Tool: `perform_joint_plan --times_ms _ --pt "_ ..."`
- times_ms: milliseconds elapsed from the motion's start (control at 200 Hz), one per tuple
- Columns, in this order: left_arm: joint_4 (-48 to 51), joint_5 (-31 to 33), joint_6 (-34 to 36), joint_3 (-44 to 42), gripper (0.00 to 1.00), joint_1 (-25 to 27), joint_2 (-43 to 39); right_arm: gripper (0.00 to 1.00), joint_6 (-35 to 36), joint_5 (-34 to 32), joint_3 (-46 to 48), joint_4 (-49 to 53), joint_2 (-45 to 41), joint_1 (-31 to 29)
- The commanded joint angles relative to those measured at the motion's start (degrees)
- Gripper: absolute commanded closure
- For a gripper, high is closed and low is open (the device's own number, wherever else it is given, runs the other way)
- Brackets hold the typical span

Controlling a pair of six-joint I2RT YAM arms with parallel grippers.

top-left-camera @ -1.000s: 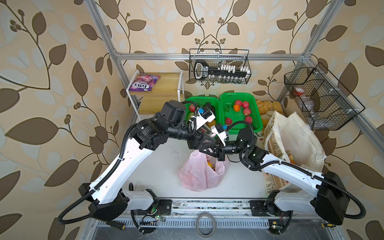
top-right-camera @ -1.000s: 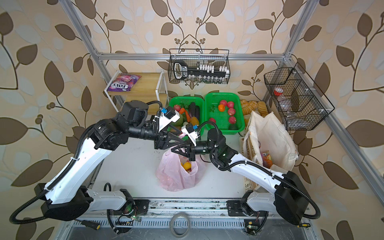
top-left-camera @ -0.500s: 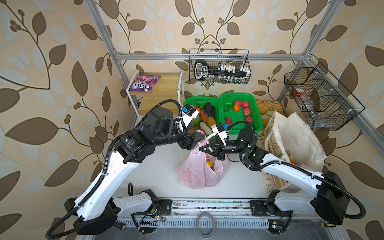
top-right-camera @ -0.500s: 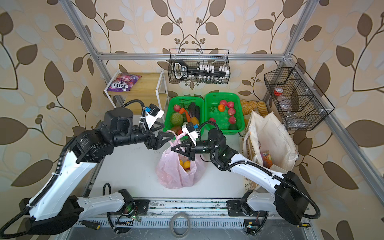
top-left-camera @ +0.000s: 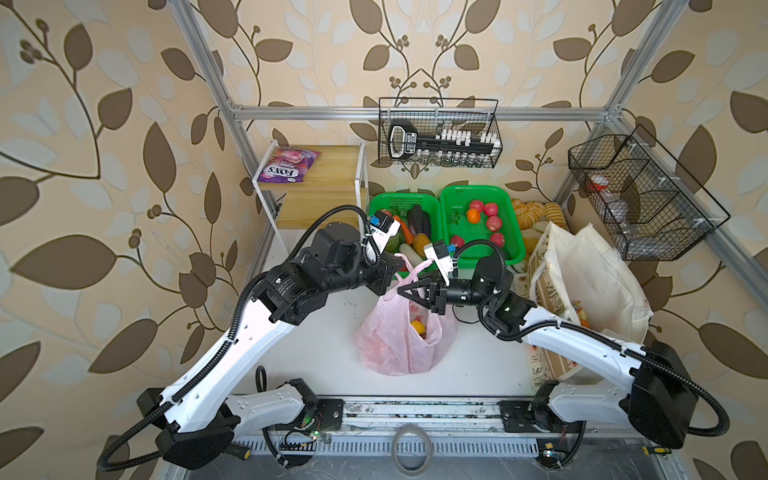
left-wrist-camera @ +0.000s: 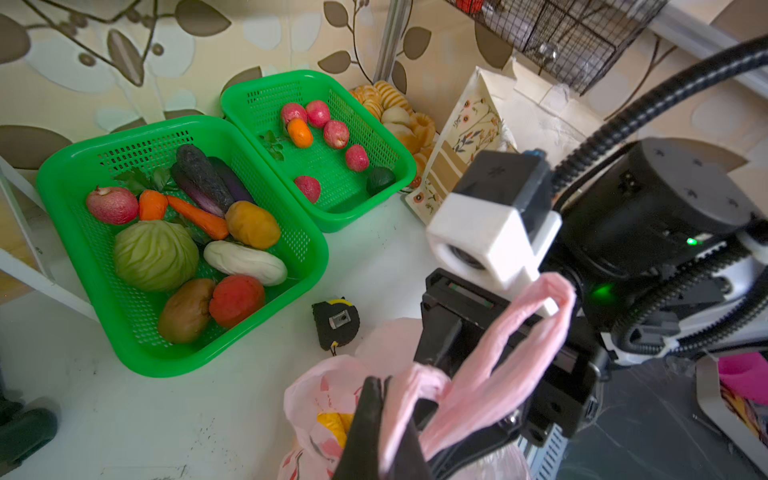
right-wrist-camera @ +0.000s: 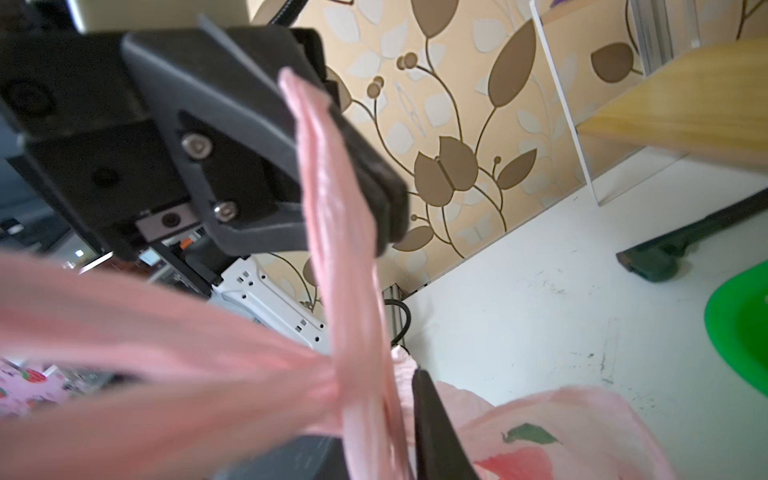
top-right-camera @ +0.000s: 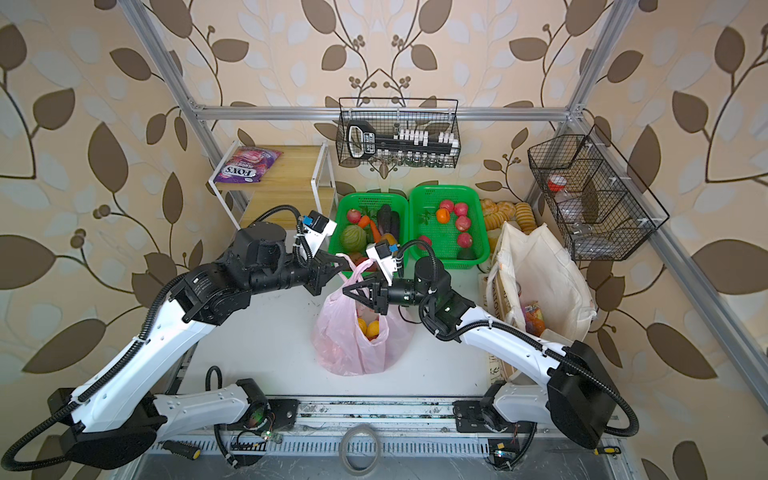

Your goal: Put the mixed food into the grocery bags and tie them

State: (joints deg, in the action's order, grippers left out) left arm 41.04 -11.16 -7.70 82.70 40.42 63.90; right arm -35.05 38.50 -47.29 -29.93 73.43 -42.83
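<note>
Pink handle [right-wrist-camera: 336, 187] seemingly between left fingers [right-wrist-camera: 249, 137]

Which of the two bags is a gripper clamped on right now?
The pink plastic bag, not the cream tote: the left gripper is shut on one of its loop handles, while no gripper touches the tote.

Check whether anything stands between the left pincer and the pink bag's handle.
Nothing visible does. In the right wrist view the left pincer is shut directly on the pink bag's handle, plastic pinched between its jaws, so no gap remains.
</note>
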Motion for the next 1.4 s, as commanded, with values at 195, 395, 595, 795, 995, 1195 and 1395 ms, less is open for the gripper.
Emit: perform_joint_plan --times_ms 195,395,595,795,995,1195,1395 --pt "-6.5 1.8 -6.4 -3.1 1.0 -0.3 -1.5 0.73 -10.1 -4.4 -2.5 -5.5 4.0 -1.1" --pt "-4.7 7.7 -7.1 -4.4 1.0 -0.3 -2.8 0.66 -12.0 -5.1 -2.5 -7.2 5.1 -1.3" --pt "-4.9 8.7 -9.4 -5.6 1.0 -0.3 -2.9 0.63 -12.6 -5.6 -2.4 -7.0 5.6 -1.6" --pt "-4.3 11.8 -10.7 -7.8 1.0 -0.3 -4.8 0.72 -12.6 -10.6 -1.3 -5.9 4.9 -1.6" --pt "-5.5 11.1 -10.8 -11.2 1.0 -0.3 -8.3 0.79 -11.5 -14.7 -1.7 -0.6 4.8 -1.6" --pt "-11.1 3.9 -8.3 -15.5 1.0 -0.3 -12.7 0.81 -9.6 -16.3 -1.9 3.5 4.9 -1.5" --pt "-12.8 -5.8 -3.4 -17.5 1.0 -0.3 -13.7 0.85 -9.2 -16.5 -2.8 4.6 5.2 -1.3"
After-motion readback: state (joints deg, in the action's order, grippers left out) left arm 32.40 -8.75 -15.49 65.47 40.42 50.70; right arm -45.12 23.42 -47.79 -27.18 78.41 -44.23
